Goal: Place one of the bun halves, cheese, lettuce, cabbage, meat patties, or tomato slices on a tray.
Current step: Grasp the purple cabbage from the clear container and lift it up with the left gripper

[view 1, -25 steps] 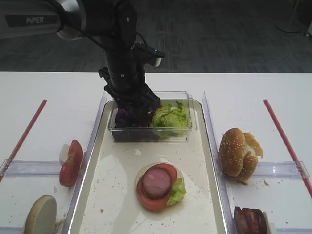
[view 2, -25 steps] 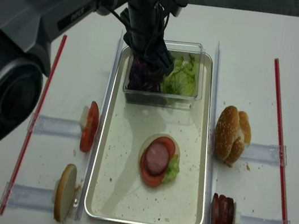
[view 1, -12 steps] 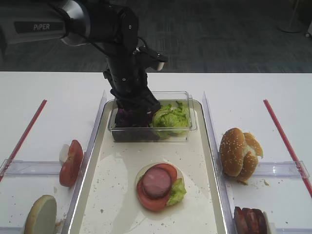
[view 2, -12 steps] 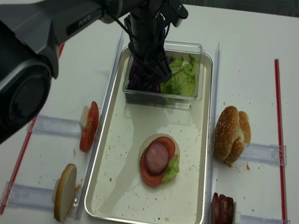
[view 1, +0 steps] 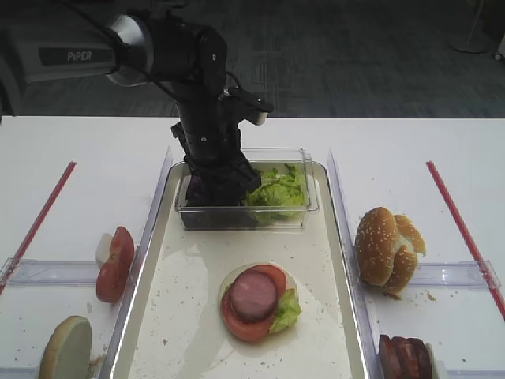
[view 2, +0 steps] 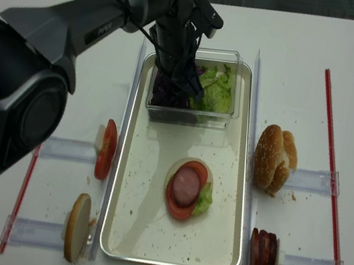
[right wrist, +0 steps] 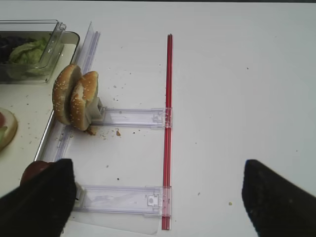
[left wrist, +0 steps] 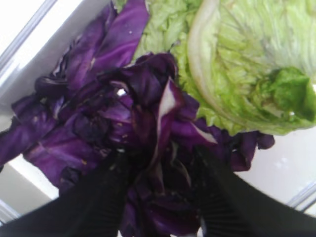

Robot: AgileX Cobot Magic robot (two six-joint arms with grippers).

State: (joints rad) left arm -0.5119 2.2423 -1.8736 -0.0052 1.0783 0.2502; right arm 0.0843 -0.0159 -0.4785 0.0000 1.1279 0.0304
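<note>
Left gripper (left wrist: 160,197), fingers (left wrist: 98,197) pinching into the purple cabbage (left wrist: 123,118) inside the clear box (view 1: 304,207) on the tray (view 1: 331,316), risks snagging adjoining lettuce (left wrist: 247,64) or shedding loose strips on lifting.

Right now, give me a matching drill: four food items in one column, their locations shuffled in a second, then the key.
Items
1. cabbage
2. meat slice
3. sesame bun halves
4. tomato slices

Places
A. standing on edge in a clear holder left of the tray
B. in the clear box, between the left gripper fingers
C. standing on edge in a clear holder right of the tray
D. on top of the stack in the middle of the tray

Pairs: 1-B, 2-D, 3-C, 4-A
</note>
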